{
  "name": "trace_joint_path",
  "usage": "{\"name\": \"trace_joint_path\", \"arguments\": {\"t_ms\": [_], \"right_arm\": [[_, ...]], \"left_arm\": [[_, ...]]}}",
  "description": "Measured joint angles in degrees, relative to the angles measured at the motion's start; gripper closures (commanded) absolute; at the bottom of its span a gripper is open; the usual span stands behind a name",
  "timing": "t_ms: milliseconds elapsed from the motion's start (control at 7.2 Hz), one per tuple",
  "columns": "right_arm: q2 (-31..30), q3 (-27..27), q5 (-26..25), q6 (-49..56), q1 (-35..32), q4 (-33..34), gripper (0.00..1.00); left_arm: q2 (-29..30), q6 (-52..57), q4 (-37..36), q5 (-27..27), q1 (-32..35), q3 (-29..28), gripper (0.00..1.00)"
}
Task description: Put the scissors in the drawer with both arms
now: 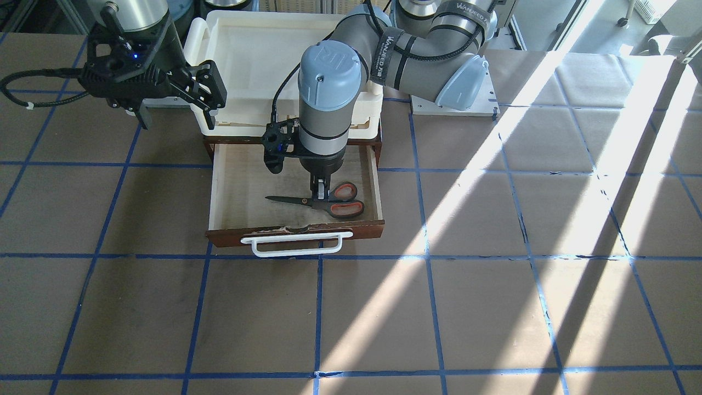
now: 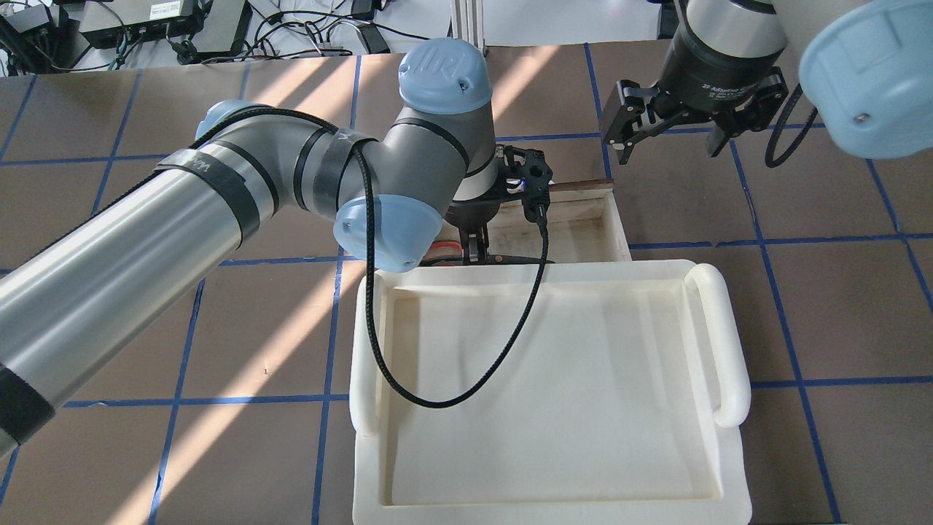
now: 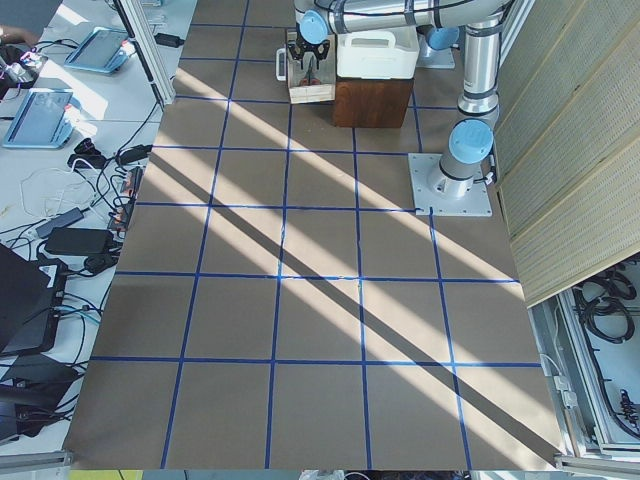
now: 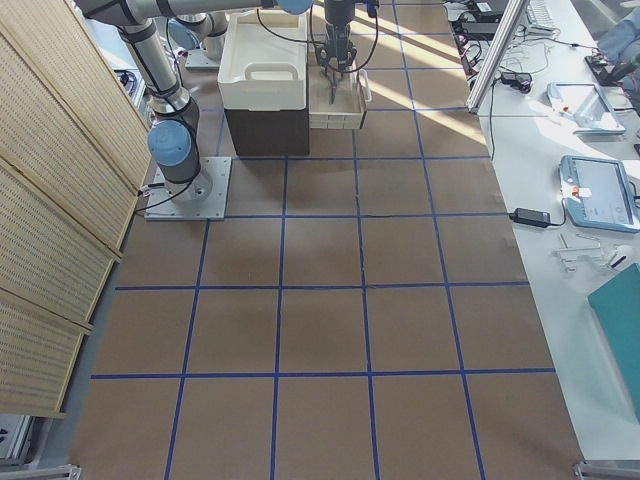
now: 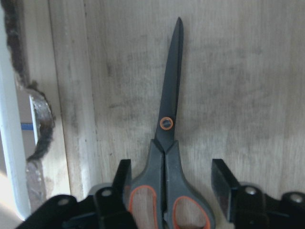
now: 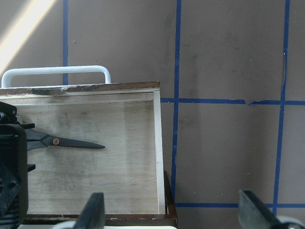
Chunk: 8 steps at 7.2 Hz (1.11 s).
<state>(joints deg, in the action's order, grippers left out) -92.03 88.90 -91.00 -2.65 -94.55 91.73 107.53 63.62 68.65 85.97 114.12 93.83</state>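
The scissors [image 1: 332,202] lie flat on the pale floor of the open drawer [image 1: 378,186], handles toward the drawer's side, blades pointing across it. My left gripper [image 1: 320,192] reaches straight down into the drawer. In the left wrist view its fingers [image 5: 123,179] stand apart on either side of the scissors' handles [image 5: 167,143], so it is open. My right gripper [image 1: 175,107] is open and empty. It hovers beside the drawer's back corner, above the table. Its wrist view shows the drawer [image 6: 157,143], the white handle [image 6: 57,71] and the scissors [image 6: 71,142].
A cream-white tray [image 1: 247,44] sits on the dark cabinet above the drawer and fills the near middle of the overhead view [image 2: 721,335]. The drawer's white bar handle [image 1: 296,244] juts toward the operators' side. Blue tape lines grid the brown table.
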Motion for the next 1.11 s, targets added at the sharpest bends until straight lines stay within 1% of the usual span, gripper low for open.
{"name": "trace_joint_path", "arguments": {"t_ms": [278, 694, 833, 972, 1111], "right_arm": [[0.4, -0.05, -0.22, -0.12, 1.85, 2.9, 0.0], [0.73, -0.03, -0.24, -1.35, 3.5, 3.94, 0.0], [0.8, 0.01, -0.07, -2.39, 3.42, 3.86, 0.0], [0.82, 0.06, 0.21, -2.78, 3.17, 3.75, 0.0], [0.83, 0.1, 0.58, -2.43, 2.74, 3.7, 0.0]], "left_arm": [[-1.5, -4.52, 0.14, 0.06, -0.24, -0.56, 0.13], [-5.93, -20.59, 0.61, -0.1, -3.12, -1.46, 0.12], [-7.44, -26.23, 0.79, 0.15, -4.87, -1.92, 0.03], [-8.78, -31.71, 1.07, 0.49, -7.22, -2.23, 0.0], [-9.99, -36.24, 2.13, 0.65, -10.39, -2.36, 0.0]]}}
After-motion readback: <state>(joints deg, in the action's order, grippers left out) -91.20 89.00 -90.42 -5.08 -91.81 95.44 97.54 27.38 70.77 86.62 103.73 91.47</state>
